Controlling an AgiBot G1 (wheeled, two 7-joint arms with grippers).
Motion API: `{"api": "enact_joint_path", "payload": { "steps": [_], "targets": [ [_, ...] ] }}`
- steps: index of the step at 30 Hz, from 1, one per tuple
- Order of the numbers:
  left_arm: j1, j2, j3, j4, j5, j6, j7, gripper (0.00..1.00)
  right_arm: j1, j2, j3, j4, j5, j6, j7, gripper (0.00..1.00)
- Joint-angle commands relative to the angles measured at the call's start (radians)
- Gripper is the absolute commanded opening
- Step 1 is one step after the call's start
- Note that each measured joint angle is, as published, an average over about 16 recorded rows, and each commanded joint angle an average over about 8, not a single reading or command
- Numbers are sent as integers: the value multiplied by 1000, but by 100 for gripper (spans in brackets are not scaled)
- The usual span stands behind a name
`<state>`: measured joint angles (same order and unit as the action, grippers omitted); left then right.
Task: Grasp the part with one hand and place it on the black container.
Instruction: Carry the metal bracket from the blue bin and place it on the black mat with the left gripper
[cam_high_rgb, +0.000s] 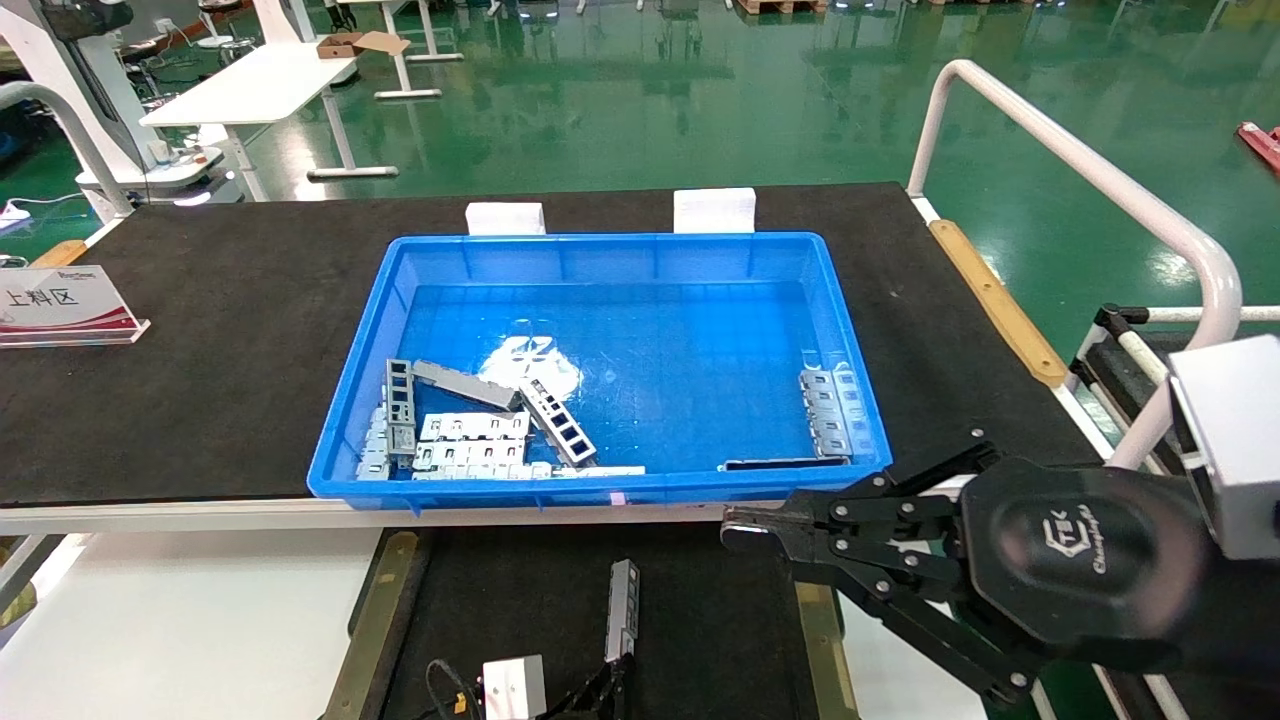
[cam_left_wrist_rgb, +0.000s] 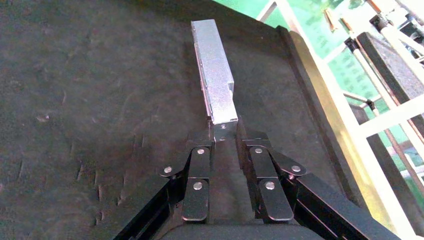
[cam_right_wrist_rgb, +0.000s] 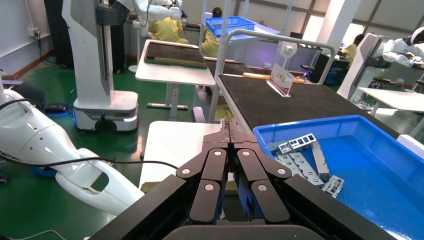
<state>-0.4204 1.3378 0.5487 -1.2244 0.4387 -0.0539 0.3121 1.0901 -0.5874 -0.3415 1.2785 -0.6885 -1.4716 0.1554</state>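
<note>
The part, a narrow silver-grey channel bar, lies lengthwise low over the black container, between its brass strips. My left gripper, at the bottom edge of the head view, is shut on the bar's near end. In the left wrist view the fingers flank the end tab of the part above the black container. I cannot tell if the bar touches the surface. My right gripper is shut and empty, hovering by the bin's front right corner; it also shows in the right wrist view.
A blue bin on the black mat holds a pile of metal parts at its left, a ladder-like strip and plates at its right. A sign stands far left. A white rail runs along the right.
</note>
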Motion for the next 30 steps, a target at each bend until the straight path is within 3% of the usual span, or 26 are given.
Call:
{"api": "enact_joint_path", "payload": {
  "steps": [1, 3, 8, 10, 11, 30],
  "targets": [
    [0, 9, -6, 8, 4, -1, 1, 0, 0, 0, 0, 0, 0, 0, 0, 2],
    [-1, 11, -5, 9, 4, -8, -3, 11, 0, 0, 0, 0, 0, 0, 0, 23],
    [-4, 13, 2, 6, 6, -24, -14, 73, 0, 0, 0, 0, 0, 0, 0, 85],
    [-5, 14, 6, 4, 7, -31, -19, 95, 0, 0, 0, 0, 0, 0, 0, 100],
    [-5, 14, 8, 3, 7, -33, -22, 100, 0, 0, 0, 0, 0, 0, 0, 100],
    [1, -5, 16, -8, 53, -5, -52, 100, 0, 0, -1, 0, 0, 0, 0, 100]
  ]
}}
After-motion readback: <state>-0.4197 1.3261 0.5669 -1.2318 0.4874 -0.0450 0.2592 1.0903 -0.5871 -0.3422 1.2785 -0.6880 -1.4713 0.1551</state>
